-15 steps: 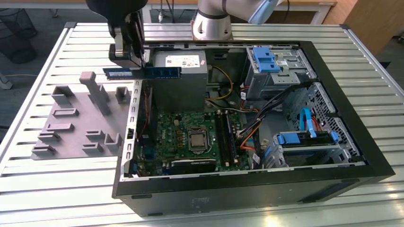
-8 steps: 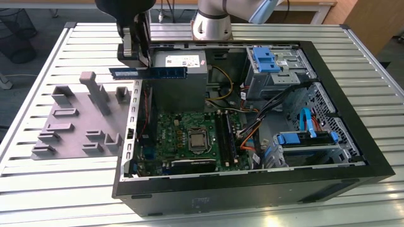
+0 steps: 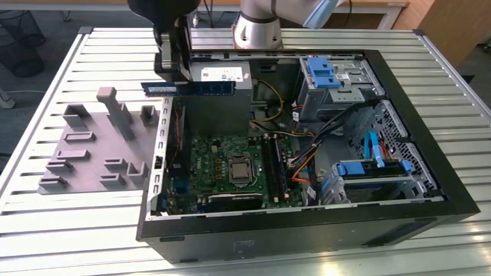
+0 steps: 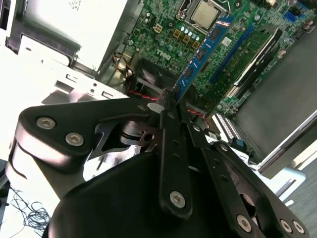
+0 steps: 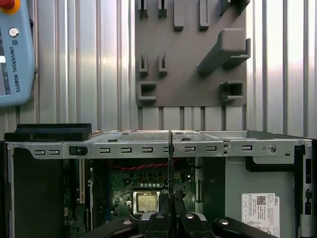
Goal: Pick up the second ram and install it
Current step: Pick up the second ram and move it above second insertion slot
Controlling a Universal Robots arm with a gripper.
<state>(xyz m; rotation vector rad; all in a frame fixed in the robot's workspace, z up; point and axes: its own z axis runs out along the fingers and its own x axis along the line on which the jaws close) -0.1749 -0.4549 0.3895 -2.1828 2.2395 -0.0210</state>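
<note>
Claw (image 3: 175, 79) clamped on second ram (image 3: 211, 88), held horizontal.

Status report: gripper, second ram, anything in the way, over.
Gripper shut on second ram. Ram held in air over open computer case, not seated. Nothing seen between it and motherboard.

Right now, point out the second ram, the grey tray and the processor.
second ram (image 3: 206, 88), exterior view, its blue middle.
grey tray (image 3: 100, 148), exterior view, bare flat base.
processor (image 3: 240, 170), exterior view, silver top.
</note>
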